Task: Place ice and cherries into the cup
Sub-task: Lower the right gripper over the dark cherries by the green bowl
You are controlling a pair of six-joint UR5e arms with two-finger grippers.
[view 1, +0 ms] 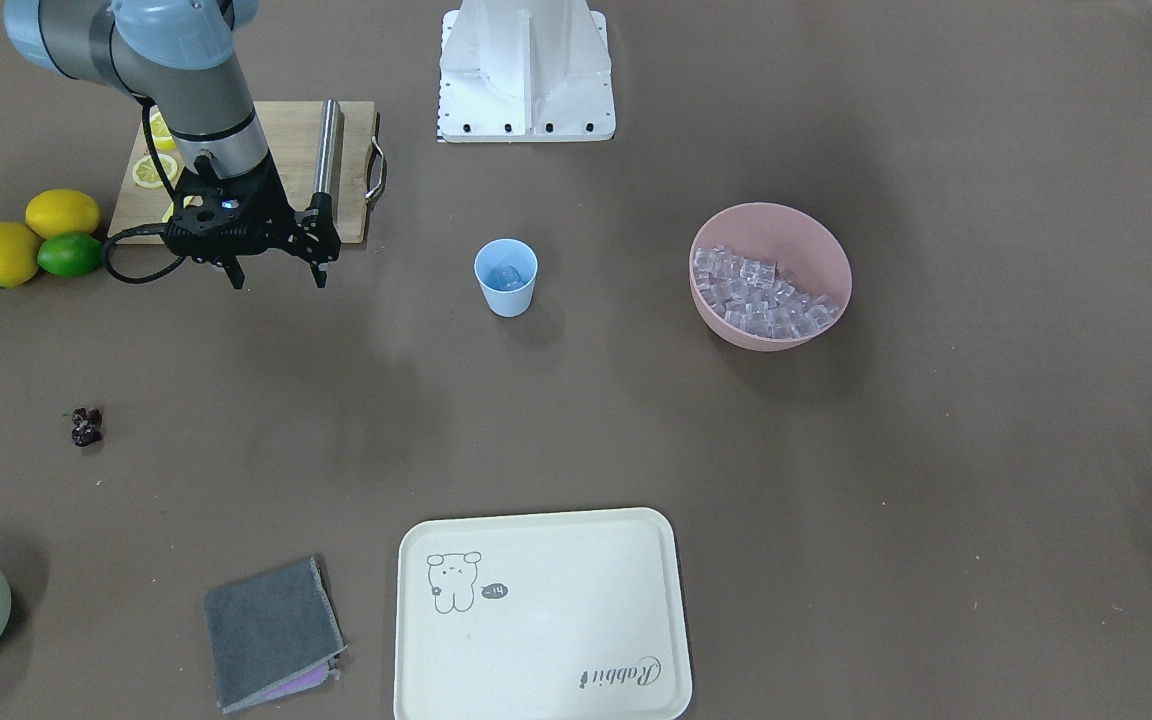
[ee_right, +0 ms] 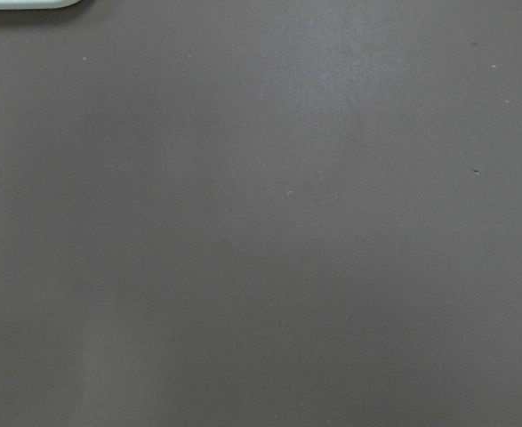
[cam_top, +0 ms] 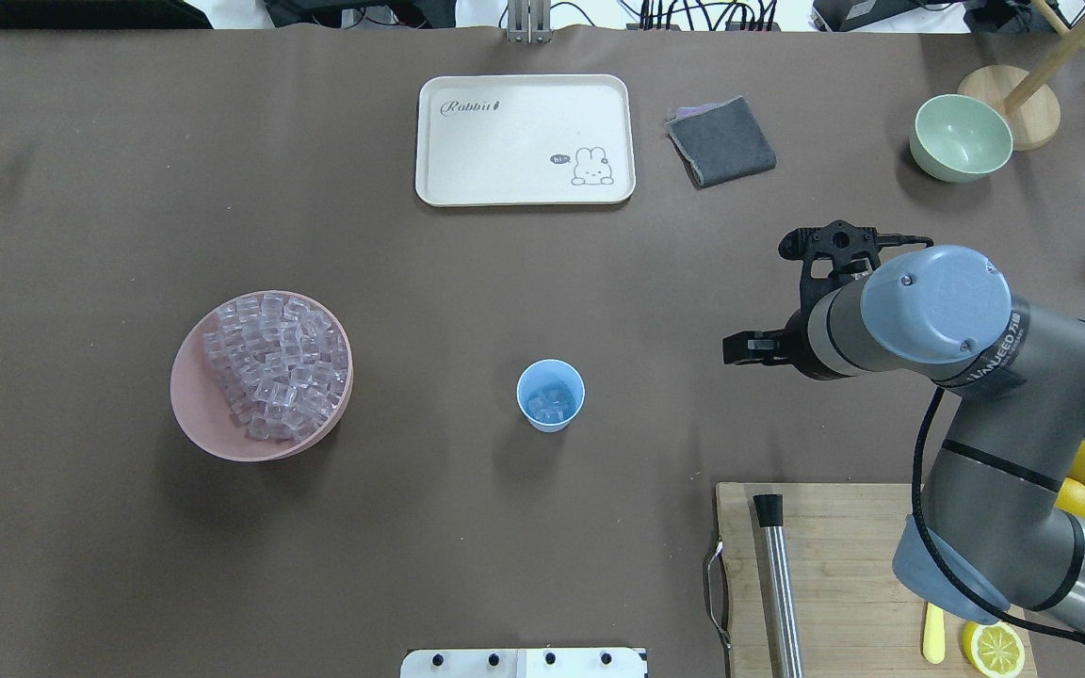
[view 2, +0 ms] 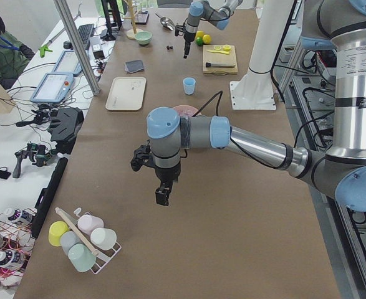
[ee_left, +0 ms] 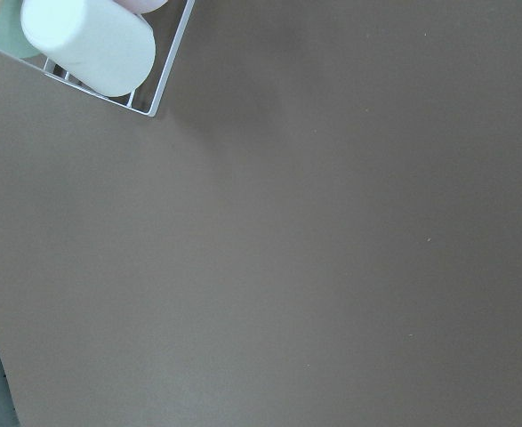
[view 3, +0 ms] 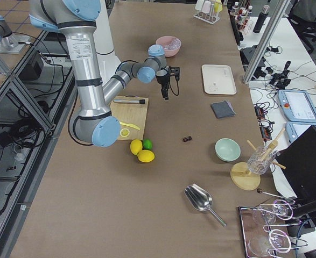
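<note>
Overhead exterior view puts the light-blue cup (cam_top: 551,395) upright in the middle of the worktop (cam_top: 411,527), with a few pieces of ice (cam_top: 549,403) inside it. More ice fills the pink bowl (cam_top: 192,422), well off to the cup's left as the robot has it. The cherries (view 1: 86,426) lie on the bare worktop far to the cup's right, toward the operators' edge. Also right of the cup, well apart from it and from the cherries, the right claw (view 1: 276,278) hangs above the worktop, fingers spread wide, holding nothing. The left claw (view 2: 163,194) shows only from the side, far from the cup, and I cannot tell whether it is spread or closed.
</note>
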